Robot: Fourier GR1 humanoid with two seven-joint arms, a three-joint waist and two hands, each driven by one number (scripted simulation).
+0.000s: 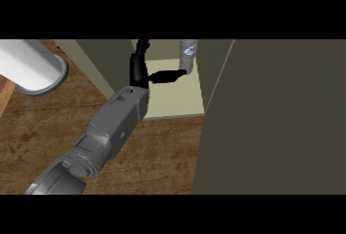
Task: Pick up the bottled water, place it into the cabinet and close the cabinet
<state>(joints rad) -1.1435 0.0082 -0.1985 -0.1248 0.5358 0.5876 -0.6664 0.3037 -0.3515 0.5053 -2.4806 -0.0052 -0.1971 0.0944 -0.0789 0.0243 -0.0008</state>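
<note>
Wooden counter [40, 132], open cabinet [270, 114]: one bottled water [188, 52] stands far inside, bluish label unreadable. One left hand [140, 68], fingers [142, 48] apart, thumb touching the bottle.

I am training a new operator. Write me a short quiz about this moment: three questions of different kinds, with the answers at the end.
1. True or false: the cabinet door is already closed.
2. Where is the bottled water? A) lying flat outside the cabinet B) standing inside the cabinet, towards the back C) hidden from view
3. Fill in the missing word: only the robot's ____ hand is in view, reaching into the cabinet with its thumb at the bottle.

Key:
1. False; the door stands open at the right.
2. B.
3. left.
</note>
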